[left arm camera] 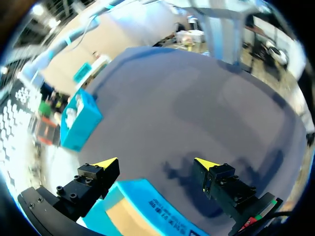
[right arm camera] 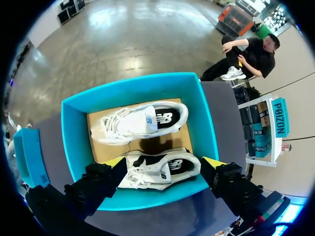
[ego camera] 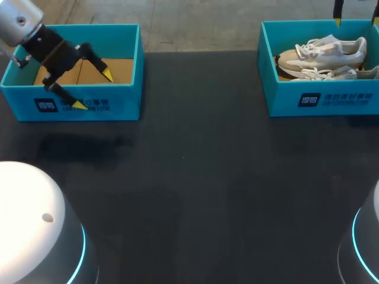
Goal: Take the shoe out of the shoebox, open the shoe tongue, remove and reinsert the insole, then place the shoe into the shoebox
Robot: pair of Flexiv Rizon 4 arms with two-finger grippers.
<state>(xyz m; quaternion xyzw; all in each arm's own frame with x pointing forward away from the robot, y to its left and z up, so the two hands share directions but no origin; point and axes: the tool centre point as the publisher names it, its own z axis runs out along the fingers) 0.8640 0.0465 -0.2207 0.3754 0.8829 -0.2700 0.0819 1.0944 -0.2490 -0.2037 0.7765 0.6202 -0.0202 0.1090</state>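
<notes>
well left of the shoebox [ego camera: 324, 99], the left gripper [ego camera: 93, 90] hangs over the front wall of a teal box [ego camera: 129, 44] with a bare card floor, its fingers spread wide, gripping nothing. dark table [ego camera: 195, 165] lies between them. the shoebox holds two white shoes [ego camera: 323, 52] side by side. above the shoebox hovers the right gripper [right arm camera: 165, 162], fingers spread, gripping nothing.

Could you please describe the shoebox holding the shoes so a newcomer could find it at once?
On the dark table stand two teal boxes. Yours is the right box; unlike the left box, which shows only bare cardboard, it holds two white shoes.
</notes>
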